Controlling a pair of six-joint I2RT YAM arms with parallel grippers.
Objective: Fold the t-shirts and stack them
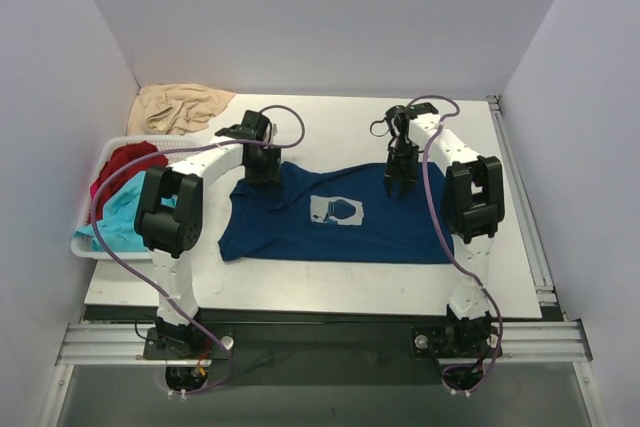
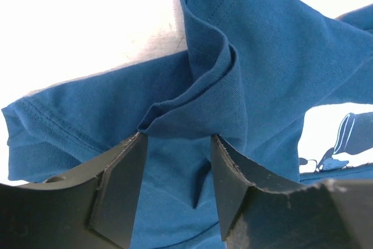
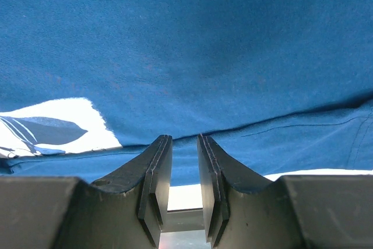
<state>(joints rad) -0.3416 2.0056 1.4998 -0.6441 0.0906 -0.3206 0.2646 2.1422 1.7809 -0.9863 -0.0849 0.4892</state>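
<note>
Top external view: a navy blue short-sleeved cotton t-shirt (image 1: pixel 290 232) with a pale blue square print (image 1: pixel 336 210) lies spread at the middle of a white table (image 1: pixel 400 282). The left gripper (image 1: pixel 262 175) is down at the shirt's far left corner and the right gripper (image 1: pixel 398 183) at its far right part. A white plastic basket (image 1: pixel 85 247) at the table's left edge holds a crumpled red shirt (image 1: pixel 125 162) and a turquoise shirt (image 1: pixel 120 212). A beige cloth (image 1: pixel 180 107) lies bunched in the far left corner.

Left wrist view: the left gripper's fingers (image 2: pixel 125 173) are spread, with a raised fold of navy cloth between their tips.

Right wrist view: the right gripper's fingers (image 3: pixel 157 167) stand a little apart at the shirt's edge. Whether they pinch cloth cannot be told.
</note>
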